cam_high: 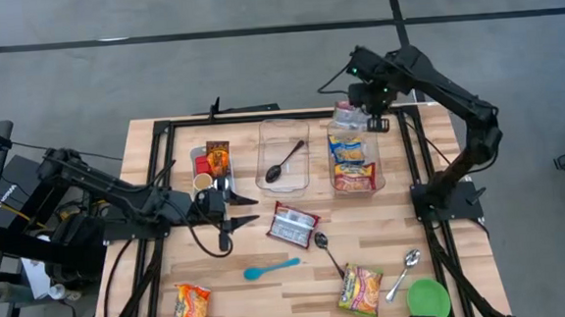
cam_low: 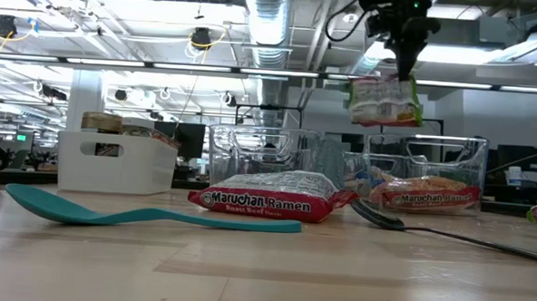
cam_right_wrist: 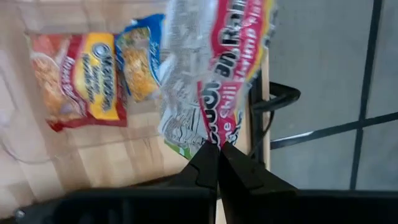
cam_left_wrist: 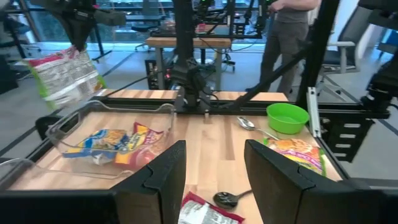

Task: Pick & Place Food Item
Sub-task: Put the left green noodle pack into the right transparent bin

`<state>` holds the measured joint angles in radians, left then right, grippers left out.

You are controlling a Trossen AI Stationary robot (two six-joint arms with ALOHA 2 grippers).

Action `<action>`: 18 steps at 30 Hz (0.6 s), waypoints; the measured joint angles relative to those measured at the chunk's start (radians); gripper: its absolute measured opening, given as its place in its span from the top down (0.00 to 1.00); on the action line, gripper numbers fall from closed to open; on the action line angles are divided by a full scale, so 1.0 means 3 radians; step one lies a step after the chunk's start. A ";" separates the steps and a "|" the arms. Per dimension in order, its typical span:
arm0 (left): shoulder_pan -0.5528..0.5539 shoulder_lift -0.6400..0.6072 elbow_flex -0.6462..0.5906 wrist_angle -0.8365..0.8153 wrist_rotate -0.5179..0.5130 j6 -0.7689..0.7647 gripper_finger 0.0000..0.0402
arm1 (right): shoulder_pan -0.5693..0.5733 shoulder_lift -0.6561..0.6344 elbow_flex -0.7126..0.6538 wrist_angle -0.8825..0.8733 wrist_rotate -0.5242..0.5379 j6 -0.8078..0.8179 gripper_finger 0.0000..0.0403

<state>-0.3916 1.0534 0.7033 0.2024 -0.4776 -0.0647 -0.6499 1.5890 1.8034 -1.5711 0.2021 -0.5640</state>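
Clear plastic bin (cam_high: 380,177), already holding two noodle packets, lies beneath a ramen packet (cam_low: 385,99) pinched by one edge in the clenched right gripper (cam_right_wrist: 216,149). Released off-centre, it could catch the rim. The left gripper (cam_high: 246,210), half-spread and empty, is moving slowly above the table.

Ramen packet held in the air above the right-hand clear bin, upper right of the high view.

The ramen packet (cam_low: 385,99) hangs by its top edge, pinched in the closed right gripper (cam_right_wrist: 217,152); red, green and white print, crinkled and tilted. Below it the clear bin (cam_high: 377,172) holds two packets lying flat: a blue-and-yellow packet (cam_high: 346,150) at the far end, a red-and-yellow packet (cam_high: 354,177) nearer the table centre, overlapping slightly.
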 joint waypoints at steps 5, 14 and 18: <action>0.0123 0.0000 0.0000 0.0000 -0.0001 0.0000 0.60 | -0.0144 0.0000 0.0000 -0.0001 -0.0183 -0.0321 1.00; 0.0345 0.0000 0.0000 0.0000 -0.0001 0.0000 0.60 | -0.0175 0.0001 -0.0393 0.0000 -0.0435 -0.0394 1.00; 0.0412 0.0000 0.0000 0.0000 -0.0002 0.0000 0.60 | -0.0159 0.0003 -0.0686 0.0030 -0.0435 -0.0427 1.00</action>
<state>-0.2681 1.0534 0.7033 0.2024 -0.4782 -0.0647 -0.6976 1.5898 1.5976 -1.5622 0.0715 -0.6922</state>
